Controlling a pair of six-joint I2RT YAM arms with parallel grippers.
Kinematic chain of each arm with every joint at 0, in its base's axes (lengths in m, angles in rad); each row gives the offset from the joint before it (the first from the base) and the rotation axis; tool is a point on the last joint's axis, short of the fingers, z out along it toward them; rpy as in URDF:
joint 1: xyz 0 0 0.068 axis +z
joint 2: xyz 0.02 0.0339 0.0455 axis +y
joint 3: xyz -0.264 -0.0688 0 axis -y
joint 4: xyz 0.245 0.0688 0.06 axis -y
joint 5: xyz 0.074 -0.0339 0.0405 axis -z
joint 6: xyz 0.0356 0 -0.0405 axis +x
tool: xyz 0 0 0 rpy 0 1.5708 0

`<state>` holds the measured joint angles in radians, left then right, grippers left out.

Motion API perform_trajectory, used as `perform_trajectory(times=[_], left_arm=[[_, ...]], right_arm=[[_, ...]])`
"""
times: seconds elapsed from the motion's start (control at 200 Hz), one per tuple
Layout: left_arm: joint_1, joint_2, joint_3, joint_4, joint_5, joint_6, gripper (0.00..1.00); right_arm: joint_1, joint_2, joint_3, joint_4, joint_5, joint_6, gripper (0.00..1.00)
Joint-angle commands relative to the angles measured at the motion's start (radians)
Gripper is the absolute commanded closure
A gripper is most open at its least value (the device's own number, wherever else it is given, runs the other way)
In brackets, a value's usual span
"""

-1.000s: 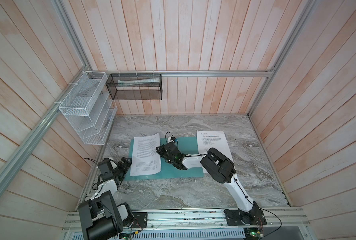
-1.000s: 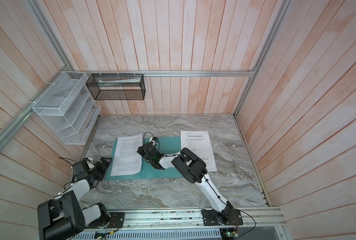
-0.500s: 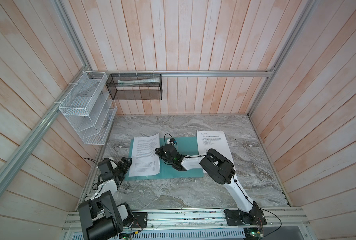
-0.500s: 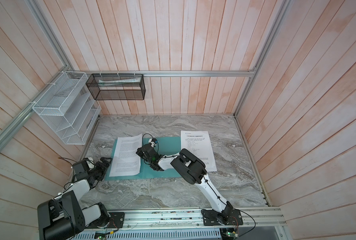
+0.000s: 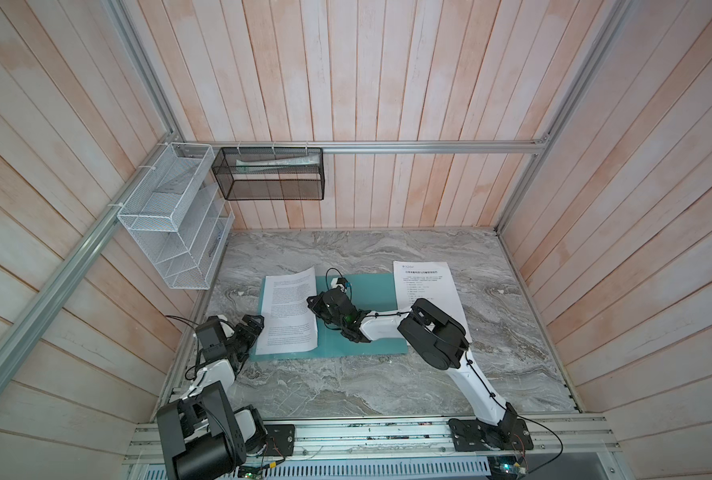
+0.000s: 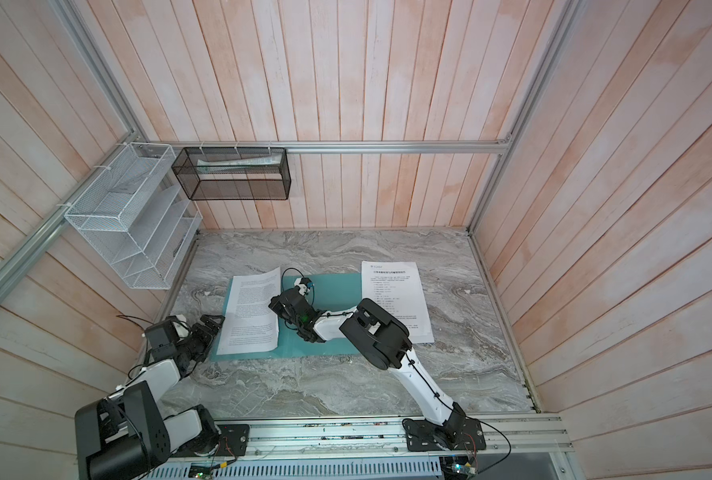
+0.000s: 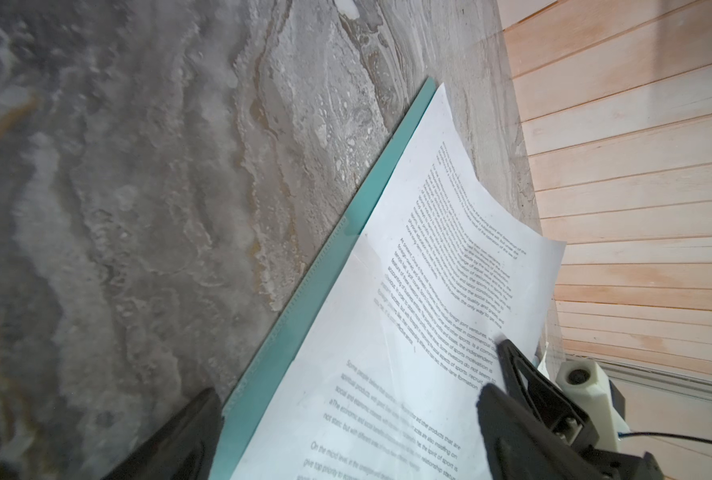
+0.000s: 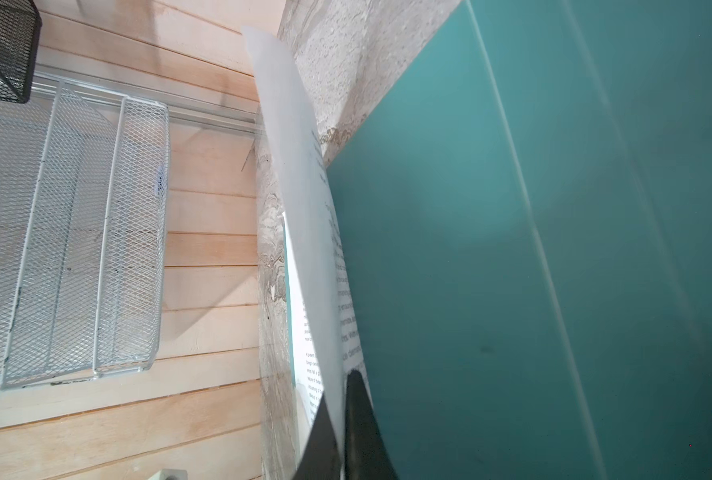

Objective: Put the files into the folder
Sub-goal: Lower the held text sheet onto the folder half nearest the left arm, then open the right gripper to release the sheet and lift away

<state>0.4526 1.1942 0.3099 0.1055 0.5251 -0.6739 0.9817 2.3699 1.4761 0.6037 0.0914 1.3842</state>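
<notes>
So, right gripper (image 5: 311, 305) is pinched tight on the sheet (image 5: 288, 320), whose long side runs near-to-far over the sideways-lying folder (image 5: 370, 289). Left gripper (image 5: 255, 329) gapes wide, empty.

The right arm (image 5: 431, 338) stretches low across the folder (image 5: 373, 286) from its right side, elbow raised; the right gripper (image 5: 311, 301) is pinched tight on a sheet (image 5: 289, 307) over the folder's left half. The left gripper (image 5: 256, 325) (jaws spread wide) sits at the folder's left edge, seemingly touching nothing, the left arm (image 5: 217, 370) folded back.
</notes>
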Motion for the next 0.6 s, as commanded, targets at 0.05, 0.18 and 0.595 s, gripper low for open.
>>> perform_trajectory(times=[0.05, 0.18, 0.595], left_arm=[[-0.001, 0.020, -0.030, -0.043, 0.016, 0.005, 0.03], [-0.001, 0.021, -0.030, -0.041, 0.018, 0.005, 0.03], [-0.004, 0.008, -0.032, -0.049, 0.015, 0.005, 0.03]], right_arm=[[0.014, 0.047, 0.024, -0.030, -0.007, 0.048, 1.00], [0.017, 0.045, 0.017, -0.033, 0.002, 0.060, 1.00], [0.017, 0.026, -0.022, 0.001, -0.024, 0.034, 1.00]])
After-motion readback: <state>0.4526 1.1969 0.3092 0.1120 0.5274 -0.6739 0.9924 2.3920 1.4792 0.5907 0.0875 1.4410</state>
